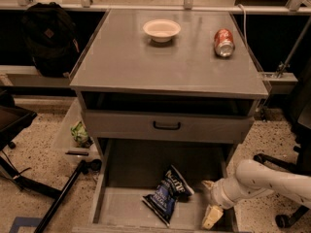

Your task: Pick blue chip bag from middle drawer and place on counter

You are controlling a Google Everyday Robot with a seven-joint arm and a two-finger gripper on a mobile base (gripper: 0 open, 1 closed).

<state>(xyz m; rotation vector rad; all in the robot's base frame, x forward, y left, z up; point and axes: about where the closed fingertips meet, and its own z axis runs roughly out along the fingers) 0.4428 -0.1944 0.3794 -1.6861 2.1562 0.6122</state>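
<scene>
pincer [210, 201] beside drawer's [121, 205] right wall, bag [167, 196] apart

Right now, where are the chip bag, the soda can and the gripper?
chip bag [167, 196]: camera view, middle of its blue front.
soda can [224, 42]: camera view, its red side.
gripper [209, 202]: camera view, midway between its open fingertips, right of the bag, at the right side of the drawer [121, 208].

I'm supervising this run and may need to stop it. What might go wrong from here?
The open gripper sits by the right wall of the middle drawer and may scrape it. The blue chip bag lies flat, so a grasp might catch only an edge. Lifting it, the arm may catch the drawer front above.
</scene>
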